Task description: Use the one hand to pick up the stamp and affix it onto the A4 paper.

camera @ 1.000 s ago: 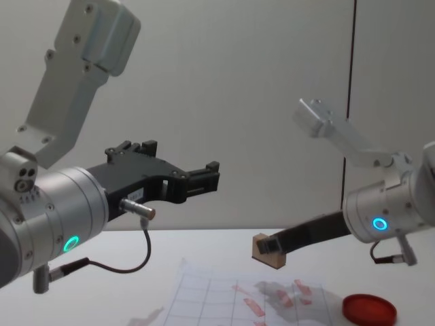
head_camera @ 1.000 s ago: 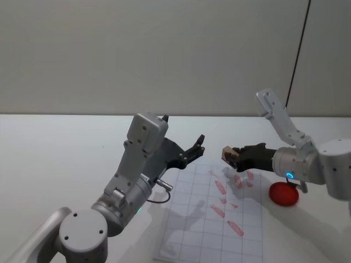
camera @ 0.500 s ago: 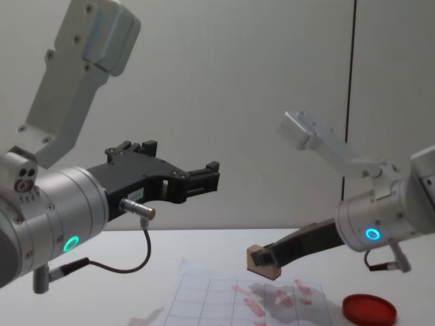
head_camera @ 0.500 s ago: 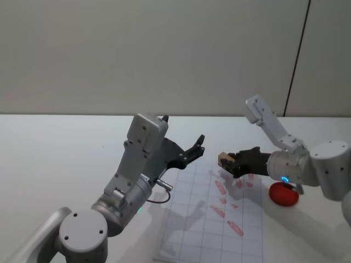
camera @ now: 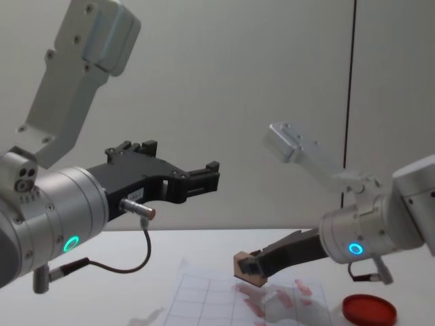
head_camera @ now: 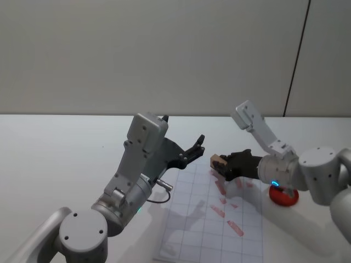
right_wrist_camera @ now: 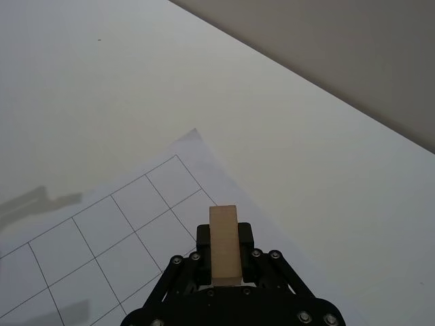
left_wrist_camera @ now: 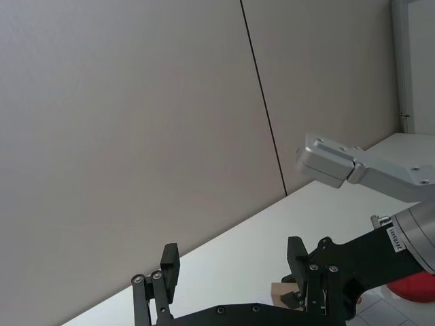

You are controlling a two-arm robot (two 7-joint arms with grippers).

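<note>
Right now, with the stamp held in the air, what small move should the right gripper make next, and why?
Probably lower the right gripper straight down: it grips the stamp above grid squares at the far end of the A4 paper, not touching it. The left gripper hangs open, aside.

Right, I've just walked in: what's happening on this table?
The right hand is shut on the stamp, holding it in the air over the far part of the A4 paper. The sheet already carries red marks; the red ink pad lies beside it on the right. The left hand hangs open and raised, holding nothing.
</note>
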